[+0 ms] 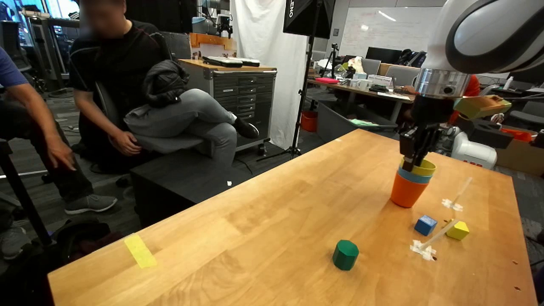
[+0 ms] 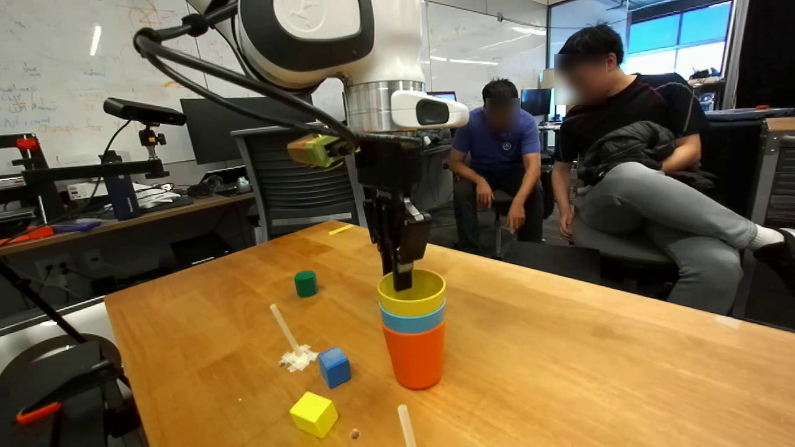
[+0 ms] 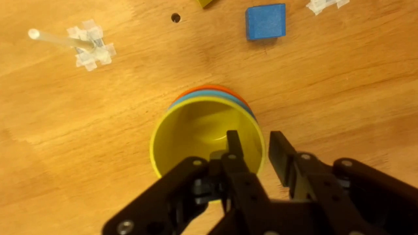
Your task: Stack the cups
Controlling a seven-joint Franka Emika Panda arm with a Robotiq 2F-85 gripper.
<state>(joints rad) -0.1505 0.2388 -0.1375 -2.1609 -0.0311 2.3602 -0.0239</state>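
The three cups stand nested in one upright stack on the table, in both exterior views. The orange-red cup (image 1: 408, 192) (image 2: 416, 359) is at the bottom. The blue cup (image 1: 414, 176) (image 2: 414, 321) shows as a band above it. The yellow cup (image 1: 426, 168) (image 2: 412, 306) is on top. In the wrist view I look into the yellow cup (image 3: 189, 130), with the blue and orange-red rims behind it. My gripper (image 3: 254, 138) (image 2: 395, 280) is open, with one finger inside the yellow cup's mouth and the other outside. The rim lies between them, with gaps visible.
A blue block (image 1: 426, 225) (image 2: 335, 367) (image 3: 266, 22) and a yellow block (image 1: 457, 230) (image 2: 313, 415) lie near the stack. A green block (image 1: 345, 255) (image 2: 305, 284) stands farther off. Thin sticks (image 1: 440, 234) (image 2: 286, 329) (image 3: 62, 39) rise from white tape on the table.
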